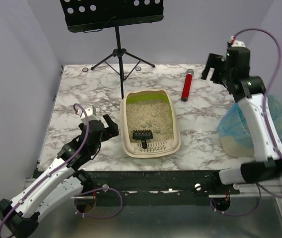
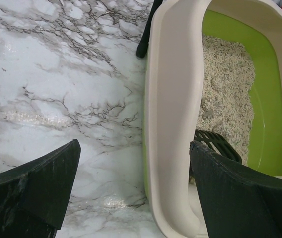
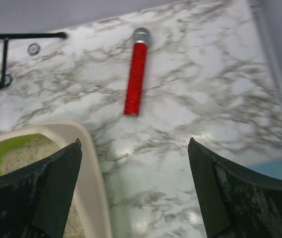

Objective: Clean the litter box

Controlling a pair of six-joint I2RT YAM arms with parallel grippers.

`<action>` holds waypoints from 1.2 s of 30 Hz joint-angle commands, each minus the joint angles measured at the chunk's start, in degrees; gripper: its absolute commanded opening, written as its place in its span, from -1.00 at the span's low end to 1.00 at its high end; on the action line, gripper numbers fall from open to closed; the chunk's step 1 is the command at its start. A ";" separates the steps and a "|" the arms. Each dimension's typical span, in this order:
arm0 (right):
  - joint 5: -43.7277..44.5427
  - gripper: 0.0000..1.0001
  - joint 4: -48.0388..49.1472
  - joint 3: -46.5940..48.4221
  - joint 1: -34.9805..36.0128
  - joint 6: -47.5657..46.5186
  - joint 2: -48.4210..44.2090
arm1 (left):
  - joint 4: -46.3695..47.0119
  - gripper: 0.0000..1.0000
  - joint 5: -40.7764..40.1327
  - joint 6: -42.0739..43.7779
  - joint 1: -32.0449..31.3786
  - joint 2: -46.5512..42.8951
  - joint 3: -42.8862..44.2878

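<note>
The litter box (image 1: 176, 130) sits mid-table, a beige tray with a green inner rim (image 1: 169, 106) and tan granules (image 1: 148, 116). A black scoop (image 1: 142, 136) lies at its near end over the slotted grille. My left gripper (image 1: 112, 126) is open just left of the box. In the left wrist view the box's left wall (image 2: 173, 124) runs between the spread fingers of that gripper (image 2: 135, 148), with the scoop (image 2: 218, 143) just inside. My right gripper (image 1: 211, 67) hangs open and empty, high over the back right. The right wrist view has that gripper (image 3: 135, 148) above bare marble and the box's far corner (image 3: 89, 163).
A red stick-like object with a grey tip (image 1: 186, 85) lies right of the box's far end and shows as that same red object (image 3: 136, 77) in the right wrist view. A bin lined with a blue bag (image 1: 230, 126) stands at the right edge. A music stand (image 1: 120, 54) stands at the back.
</note>
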 commanded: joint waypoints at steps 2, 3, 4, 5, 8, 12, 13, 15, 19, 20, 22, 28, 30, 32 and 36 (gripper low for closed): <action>23.25 0.94 -15.31 -15.79 -0.50 0.70 -15.60 | -0.59 0.98 3.31 0.82 -0.13 -0.01 0.25; 24.67 0.96 -17.00 -16.87 -0.50 1.84 -17.19 | -0.59 0.98 3.32 0.91 -0.13 0.25 0.25; 25.90 1.00 -18.93 -18.01 -0.59 2.46 -19.29 | -0.76 0.98 3.14 0.82 -0.13 0.43 0.25; 29.22 1.00 -23.30 -18.89 -0.51 3.34 -19.92 | -0.76 0.98 3.14 0.64 -0.13 0.87 0.34; 34.86 1.00 -28.86 -21.27 -0.77 7.47 -20.54 | -1.12 0.98 3.58 0.47 -0.13 1.40 0.51; 27.16 0.71 -26.78 -24.43 -1.03 5.02 -19.93 | -0.85 0.98 4.11 0.64 -0.13 1.49 0.60; 25.49 0.27 -25.99 -25.48 -1.03 3.45 -19.67 | -1.03 0.98 4.11 0.64 -0.13 1.40 0.60; 20.31 -0.12 -22.47 -25.93 -0.94 1.25 -19.14 | -0.94 0.98 4.11 0.64 -0.13 1.14 0.43; 12.66 -0.58 -17.38 -23.65 -0.94 -3.76 -19.14 | 0.11 0.98 4.37 0.91 -0.21 1.05 -0.01; 9.51 -0.63 -16.15 -22.26 -0.94 -4.12 -18.97 | 0.03 0.98 4.46 0.99 -0.13 1.31 0.07; 6.68 -0.74 -14.73 -20.93 -0.94 -4.91 -18.27 | 0.03 0.98 4.28 1.08 -0.13 1.49 0.34; -2.02 -0.95 -10.78 -16.36 -0.94 -3.34 -15.10 | 1.17 0.98 4.20 1.78 -0.13 1.84 0.07; -6.75 -0.99 -8.41 -15.91 -0.94 -3.60 -13.96 | 1.26 0.98 4.11 2.05 -0.13 2.01 0.07; -9.49 -0.99 -5.87 -15.82 -0.86 -3.51 -12.91 | 1.52 0.98 3.93 2.22 -0.13 2.10 -0.02; -12.49 -0.99 -4.89 -13.89 -0.51 -1.93 -9.66 | 1.70 0.98 3.67 2.31 -0.13 2.19 -0.37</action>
